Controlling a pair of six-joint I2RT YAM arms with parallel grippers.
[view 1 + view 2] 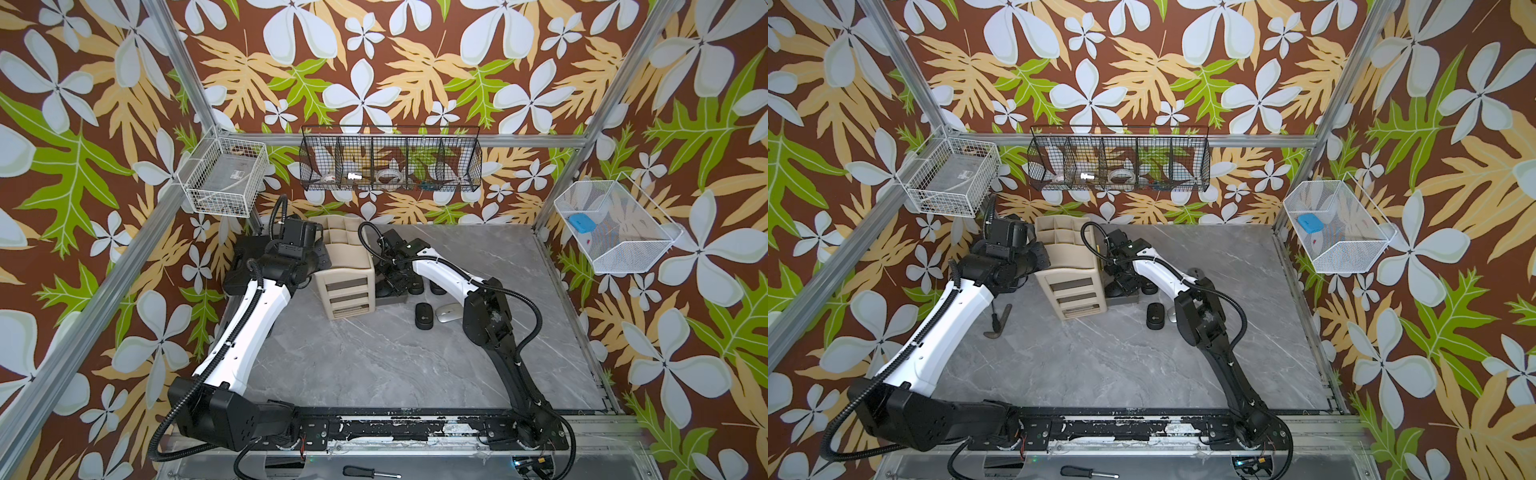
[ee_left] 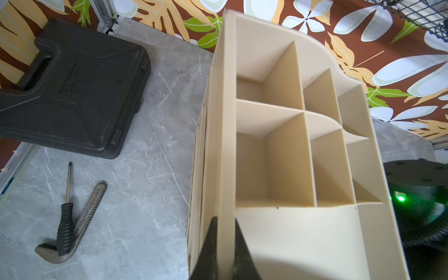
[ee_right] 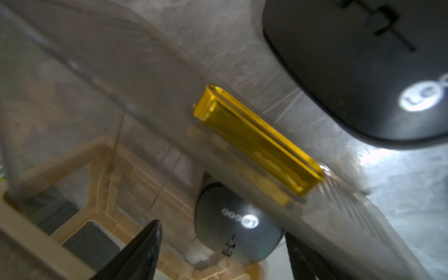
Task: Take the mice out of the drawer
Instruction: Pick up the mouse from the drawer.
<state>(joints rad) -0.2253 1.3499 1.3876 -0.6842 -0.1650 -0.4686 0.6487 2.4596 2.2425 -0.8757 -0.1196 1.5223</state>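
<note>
A beige desk organizer (image 1: 345,266) stands at the back of the table. My left gripper (image 2: 224,244) is shut on its side wall. Its smoky clear drawer (image 3: 169,101), with a gold handle (image 3: 259,140), is pulled out beside the organizer (image 1: 395,298). My right gripper (image 3: 223,254) hangs open just above the drawer. One black mouse (image 3: 237,225) with a pale logo lies inside, between the spread fingers but not touched. Outside on the table lie a black mouse (image 1: 424,316), a silver mouse (image 1: 448,312) and two more dark mice (image 1: 415,287) close to the drawer.
A large black plastic case (image 2: 72,89), a pipe wrench (image 2: 82,218) and a screwdriver (image 2: 65,213) lie left of the organizer. Wire baskets hang on the walls: white (image 1: 224,178), black (image 1: 390,160), white (image 1: 611,228). Another screwdriver (image 1: 370,471) lies on the front rail.
</note>
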